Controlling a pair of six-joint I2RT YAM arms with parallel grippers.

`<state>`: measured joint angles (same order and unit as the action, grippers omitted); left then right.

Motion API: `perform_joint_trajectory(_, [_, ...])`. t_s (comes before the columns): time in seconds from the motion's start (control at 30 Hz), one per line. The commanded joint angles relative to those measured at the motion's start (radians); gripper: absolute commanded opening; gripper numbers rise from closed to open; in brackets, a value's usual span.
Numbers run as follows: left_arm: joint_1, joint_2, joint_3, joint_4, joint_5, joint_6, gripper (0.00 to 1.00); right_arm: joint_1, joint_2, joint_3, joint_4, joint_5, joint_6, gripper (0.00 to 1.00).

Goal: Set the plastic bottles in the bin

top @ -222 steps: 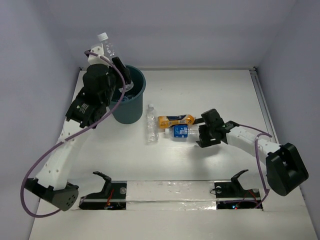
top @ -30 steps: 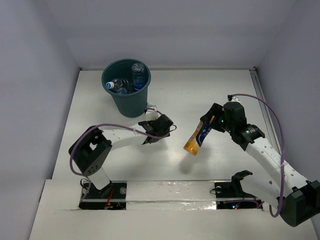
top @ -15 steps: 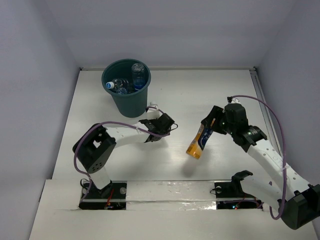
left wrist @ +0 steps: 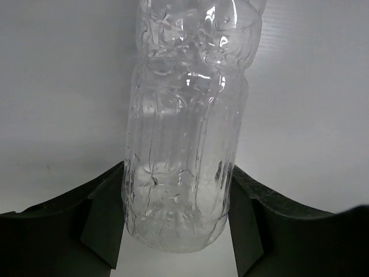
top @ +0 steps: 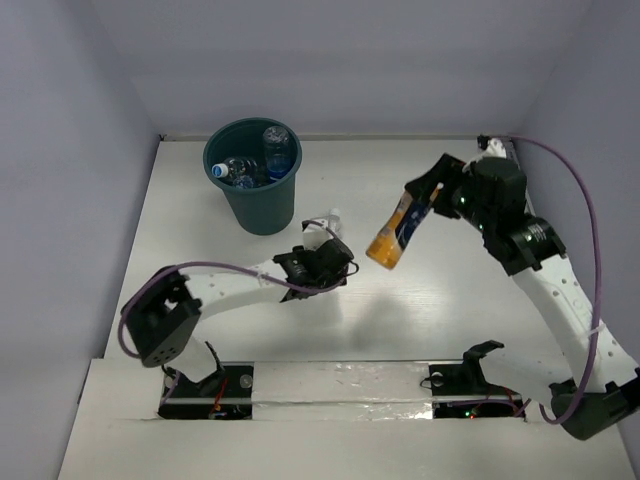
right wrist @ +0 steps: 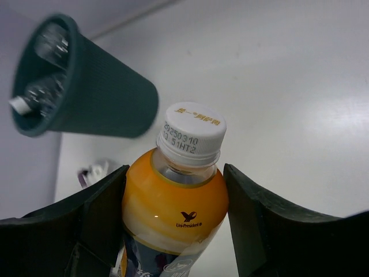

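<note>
White table carries the bin holding at least 2 bottles, left gripper clamping a clear bottle, right gripper the orange bottle.

Bright even light, soft shadows, pics partly motion-blurred.

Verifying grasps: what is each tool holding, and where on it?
Left tool: clear bottle, near its base. Right tool: orange bottle, upper body below the cap.
</note>
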<state>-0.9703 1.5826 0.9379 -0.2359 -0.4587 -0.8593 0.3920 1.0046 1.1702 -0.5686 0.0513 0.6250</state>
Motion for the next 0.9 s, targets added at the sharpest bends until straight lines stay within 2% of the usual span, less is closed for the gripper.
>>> perform_joint_trajectory(0.0, [-0.054, -0.169, -0.019, -0.028, 0.029, -0.029, 0.41, -0.005, 0.103, 0.196, 0.087, -0.034, 0.031, 0.59])
perform_joint_trajectory(0.07, [-0.054, -0.275, -0.048, -0.06, 0.046, -0.052, 0.41, 0.008, 0.162, 0.284, 0.116, -0.042, 0.067, 0.59])
perform_joint_trajectory(0.17, [-0.054, -0.47, -0.06, -0.172, 0.022, -0.063, 0.39, 0.06, 0.34, 0.531, 0.186, 0.001, 0.136, 0.59])
perform_joint_trajectory(0.2, [-0.054, -0.47, -0.053, -0.172, 0.011, -0.063, 0.39, 0.077, 0.386, 0.533, 0.187, 0.001, 0.143, 0.59])
perform_joint_trajectory(0.23, [-0.054, -0.531, -0.041, -0.247, 0.0, -0.064, 0.39, 0.099, 0.435, 0.663, 0.188, 0.016, 0.147, 0.59])
perform_joint_trajectory(0.3, [-0.054, -0.584, -0.001, -0.324, -0.018, -0.066, 0.39, 0.161, 0.544, 0.822, 0.152, 0.079, 0.131, 0.6])
perform_joint_trajectory(0.33, [-0.054, -0.626, 0.012, -0.403, -0.02, -0.072, 0.39, 0.177, 0.672, 0.915, 0.122, 0.096, 0.128, 0.6])
perform_joint_trajectory(0.37, [-0.054, -0.645, 0.03, -0.446, -0.021, -0.099, 0.39, 0.188, 0.739, 1.113, 0.095, 0.123, 0.125, 0.6])
perform_joint_trajectory(0.43, [-0.045, -0.712, 0.038, -0.547, -0.017, -0.135, 0.39, 0.211, 0.933, 1.305, 0.027, 0.145, 0.124, 0.6])
perform_joint_trajectory(0.47, [-0.045, -0.737, 0.041, -0.578, -0.015, -0.154, 0.39, 0.211, 0.987, 1.451, 0.016, 0.156, 0.125, 0.6])
perform_joint_trajectory(0.53, [-0.045, -0.821, 0.048, -0.661, -0.015, -0.216, 0.39, 0.229, 1.064, 1.511, 0.041, 0.166, 0.137, 0.6])
perform_joint_trajectory(0.67, [-0.045, -0.918, 0.108, -0.827, -0.02, -0.306, 0.38, 0.267, 1.115, 1.404, 0.194, 0.218, 0.122, 0.6])
perform_joint_trajectory(0.73, [-0.045, -0.947, 0.154, -0.897, -0.009, -0.329, 0.36, 0.287, 1.157, 1.456, 0.207, 0.254, 0.078, 0.6])
perform_joint_trajectory(0.87, [-0.045, -0.987, 0.206, -0.899, 0.052, -0.343, 0.35, 0.346, 1.227, 1.508, 0.228, 0.382, -0.051, 0.61])
